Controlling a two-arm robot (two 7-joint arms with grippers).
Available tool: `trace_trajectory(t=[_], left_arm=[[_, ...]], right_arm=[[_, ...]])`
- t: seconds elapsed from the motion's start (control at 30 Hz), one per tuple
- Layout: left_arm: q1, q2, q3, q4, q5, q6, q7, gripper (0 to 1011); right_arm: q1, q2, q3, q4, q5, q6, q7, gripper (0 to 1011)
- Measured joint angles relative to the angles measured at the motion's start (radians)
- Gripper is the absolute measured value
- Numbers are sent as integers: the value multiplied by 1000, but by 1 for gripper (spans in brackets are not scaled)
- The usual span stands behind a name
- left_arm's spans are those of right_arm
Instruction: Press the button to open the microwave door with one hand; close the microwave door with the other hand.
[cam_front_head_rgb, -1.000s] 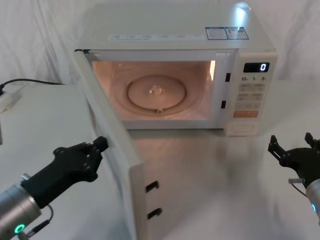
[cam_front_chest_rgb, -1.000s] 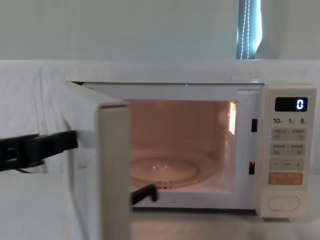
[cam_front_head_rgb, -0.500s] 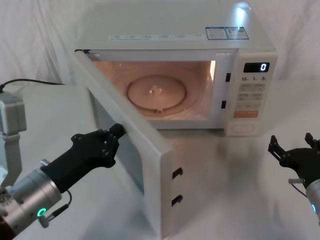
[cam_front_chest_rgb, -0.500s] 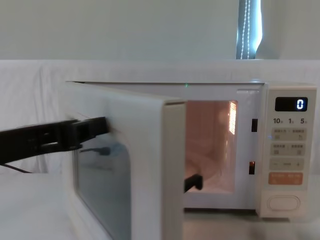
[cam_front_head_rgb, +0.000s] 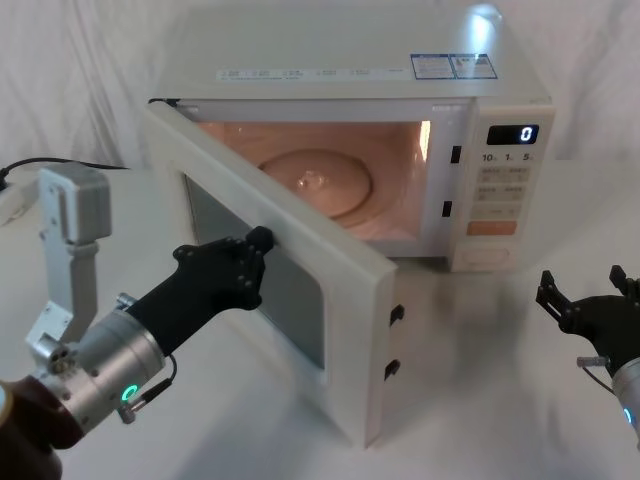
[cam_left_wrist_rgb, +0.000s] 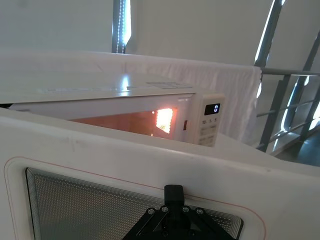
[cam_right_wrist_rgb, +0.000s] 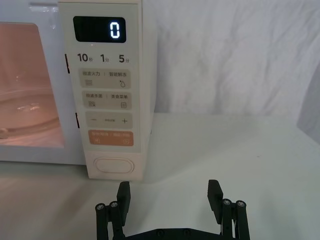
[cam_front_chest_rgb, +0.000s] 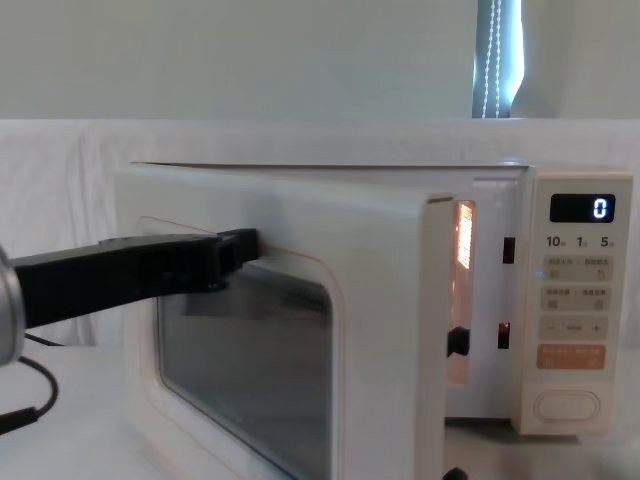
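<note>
So I judge the first half done: the microwave door (cam_front_head_rgb: 290, 300) is off its latch and the oven light is on inside. What is left is the closing. The door stands roughly half shut, hinged at the oven's left, its free edge swung out toward me at about 6 o'clock from the cavity. My left gripper (cam_front_head_rgb: 255, 245) is pressed against the outside of the door at the upper edge of its glass window, at about 7 to 8 o'clock from the oven's centre. In the left wrist view the fingers look drawn together into one black tip on the door, holding nothing. I'd say a further push is needed before the latch hooks on the door's edge meet the slots in the oven frame.

My right gripper (cam_right_wrist_rgb: 169, 196) waits low at 4 o'clock from the oven, fingers apart, empty, facing the control panel with clear table between. The button (cam_right_wrist_rgb: 114, 165) sits at the bottom of that panel, under the orange key (cam_right_wrist_rgb: 111, 138).

Count: one microwave (cam_front_head_rgb: 330, 70), one door, one big button, two grippers, one display reading 0.
</note>
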Motion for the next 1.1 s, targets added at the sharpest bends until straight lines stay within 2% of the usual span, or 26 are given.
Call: trace_trajectory(t=[0.33,1.1], left_arm=[[-66,-53,34,53,62,13,25,0],[-234,-176,92,209,199,35,20,0]], right_arm=[[0,0,0,0,0,0,0,1002],[0,0,0,0,0,0,0,1002]])
